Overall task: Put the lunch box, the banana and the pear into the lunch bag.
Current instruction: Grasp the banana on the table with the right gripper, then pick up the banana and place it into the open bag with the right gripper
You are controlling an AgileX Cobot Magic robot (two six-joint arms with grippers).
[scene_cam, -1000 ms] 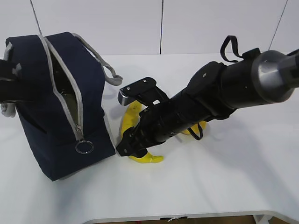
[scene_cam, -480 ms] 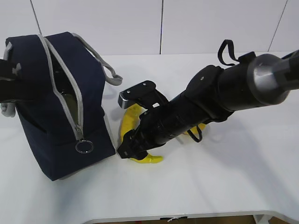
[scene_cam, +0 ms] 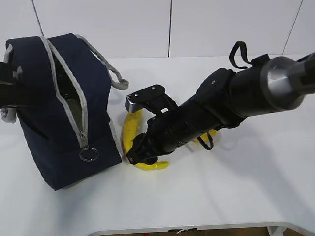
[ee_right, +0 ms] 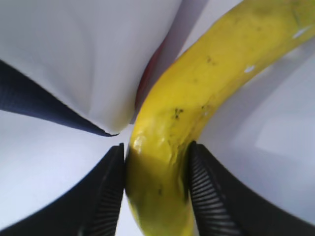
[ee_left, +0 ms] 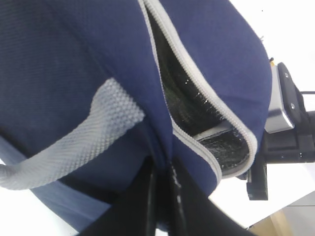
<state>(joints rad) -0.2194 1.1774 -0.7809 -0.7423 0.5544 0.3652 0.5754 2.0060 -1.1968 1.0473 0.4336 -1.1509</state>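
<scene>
The lunch bag [scene_cam: 54,108] stands unzipped on the white table [scene_cam: 236,196]; a pale flat edge shows inside its dark mouth in the left wrist view, possibly the lunch box, though this cannot be confirmed. The left gripper [ee_left: 160,196], closed, pinches the bag's navy fabric at its left side, near the handle strap, apparently holding the mouth apart. The right gripper [ee_right: 155,189] has both ribbed pads against the banana [ee_right: 197,108], which lies on the table just beside the bag's base; the clasp appears made, the lift not begun. A yellow patch beyond the right arm, on its side away from the bag, may be the pear. Judged progress: banana and pear remain outside. No legible writing or brand appears.
</scene>
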